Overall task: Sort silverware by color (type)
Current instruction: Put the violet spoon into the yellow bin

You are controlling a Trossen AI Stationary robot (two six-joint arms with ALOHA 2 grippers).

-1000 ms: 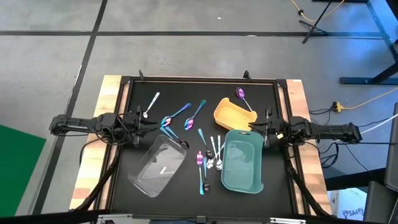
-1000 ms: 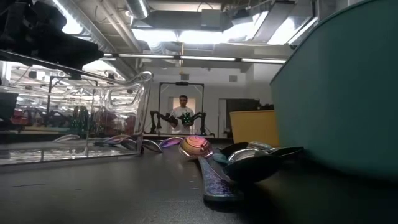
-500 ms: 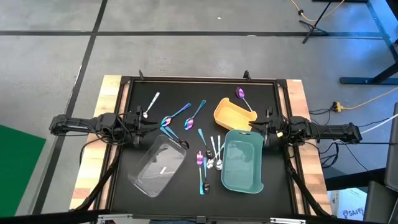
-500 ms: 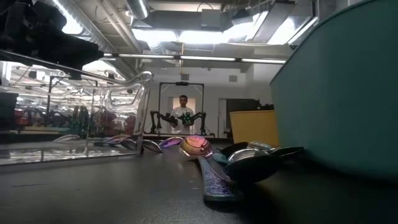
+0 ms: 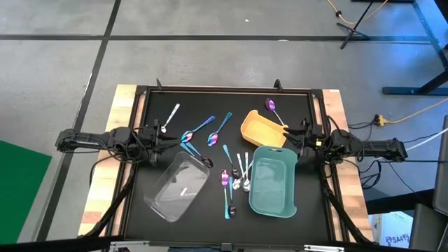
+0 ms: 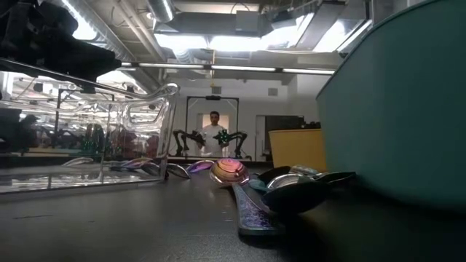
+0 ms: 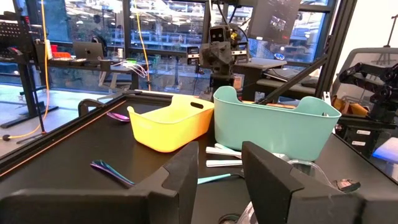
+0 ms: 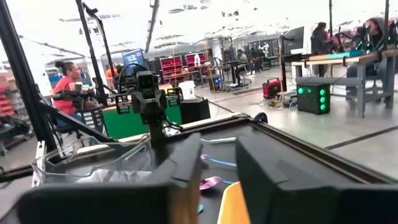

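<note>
The silverware lies loose on the black table. In the high view a silver spoon lies far left, two blue iridescent spoons lie mid-table, and a purple spoon lies beyond the yellow tray. A mixed cluster lies beside the teal tray. My left gripper is open at the left side, near the clear tray. My right gripper is open between the yellow and teal trays' right ends. Neither touches anything.
The table has a raised black rim set within wooden side boards. The low view shows the cluster's spoons close up, the clear tray on the left and the teal tray's wall on the right. A person sits far behind the table.
My right gripper has swung a little toward the table's far edge and toward the yellow tray, so its arm now runs slanted. My left arm and all the silverware and trays have kept still.
</note>
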